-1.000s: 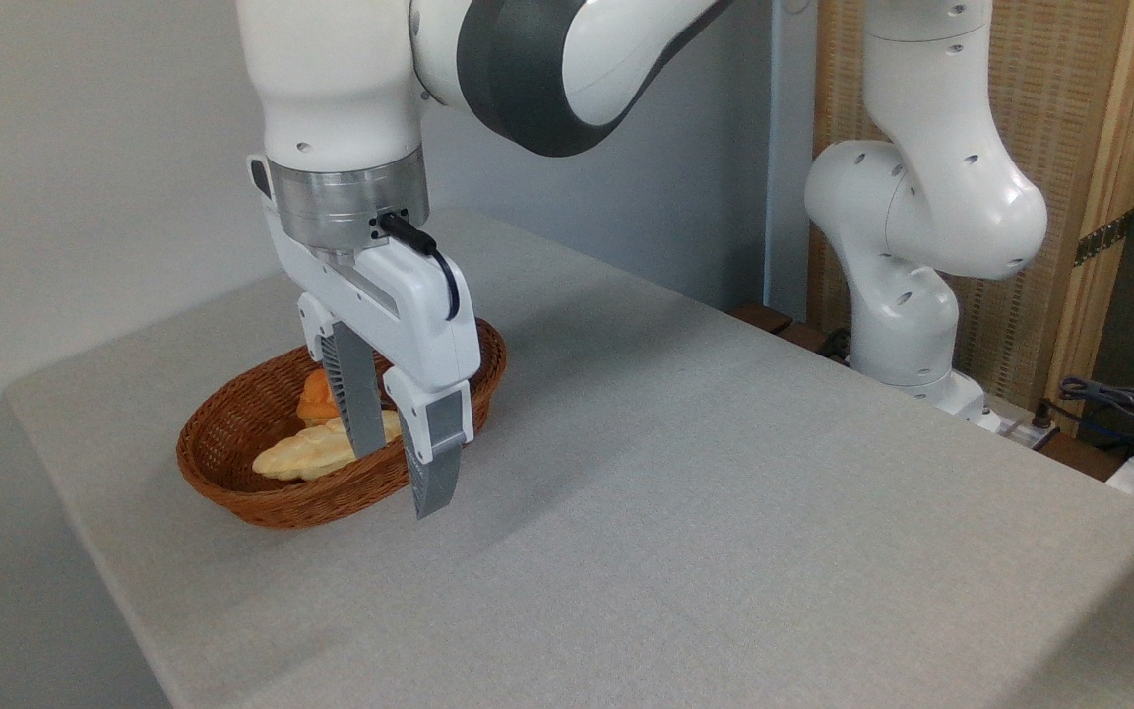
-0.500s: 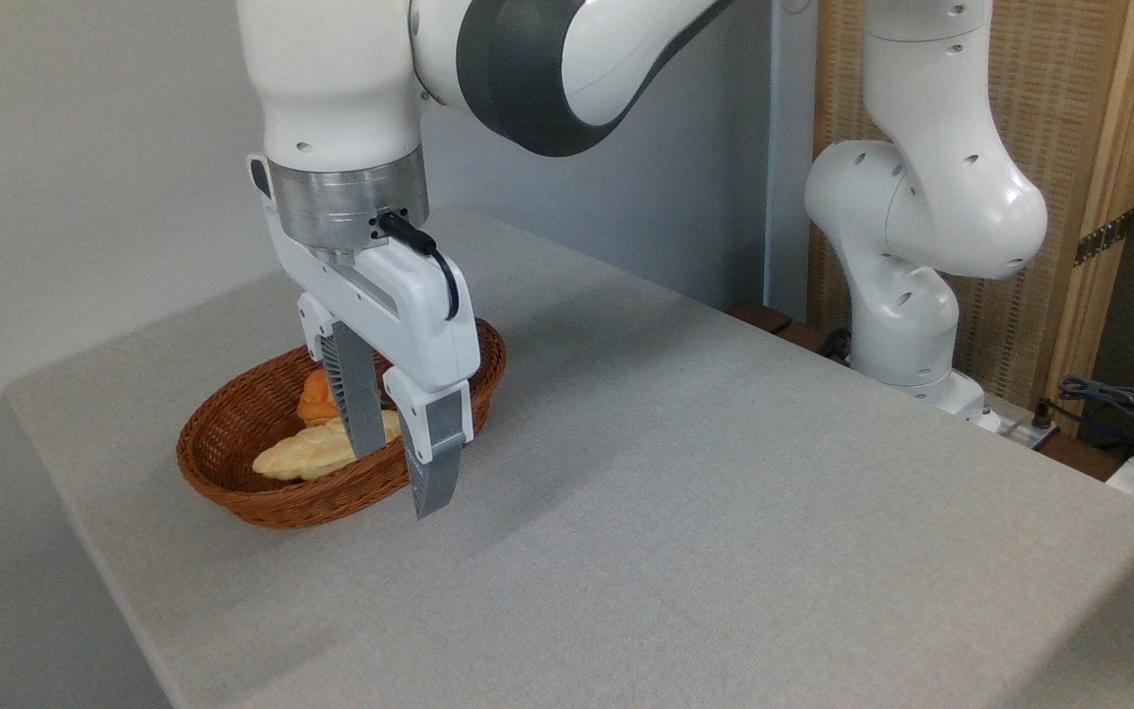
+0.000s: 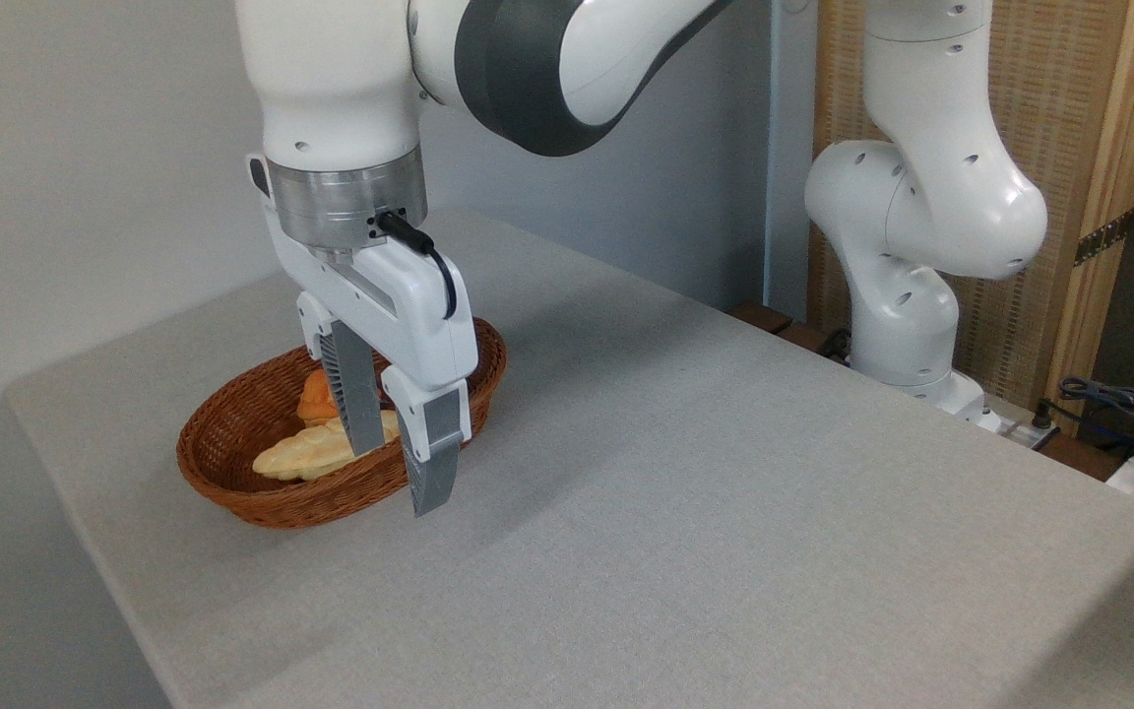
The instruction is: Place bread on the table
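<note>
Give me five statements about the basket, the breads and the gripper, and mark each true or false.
1. The bun lies in the basket. True.
2. The gripper holds the bun. False: its fingers are open and hold nothing.
3. A pale loaf lies in the basket beside the bun. True.
4. The basket stands at the right end of the table. False: it stands near the left end.
5. Some bread already lies on the bare table. False: both breads are in the basket.
</note>
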Tool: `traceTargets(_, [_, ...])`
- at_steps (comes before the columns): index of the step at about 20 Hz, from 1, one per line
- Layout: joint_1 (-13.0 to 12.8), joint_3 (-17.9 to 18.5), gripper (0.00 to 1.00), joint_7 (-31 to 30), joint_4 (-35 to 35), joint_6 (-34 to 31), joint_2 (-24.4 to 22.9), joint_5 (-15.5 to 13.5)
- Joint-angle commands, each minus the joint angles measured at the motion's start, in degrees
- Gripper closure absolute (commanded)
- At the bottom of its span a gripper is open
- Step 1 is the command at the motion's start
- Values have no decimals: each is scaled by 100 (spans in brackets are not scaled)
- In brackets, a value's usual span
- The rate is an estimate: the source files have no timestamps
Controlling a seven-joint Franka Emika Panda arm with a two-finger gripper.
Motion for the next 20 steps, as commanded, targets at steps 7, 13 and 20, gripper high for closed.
traceTargets(7, [-96,-740,0,-1145,-65,-2,125,-290])
traceTargets(13, [-96,-1452,0,-2795,-65,33,222,-317])
traceTargets(20, [-114,-1892,0,-5370,-65,244,345,-317])
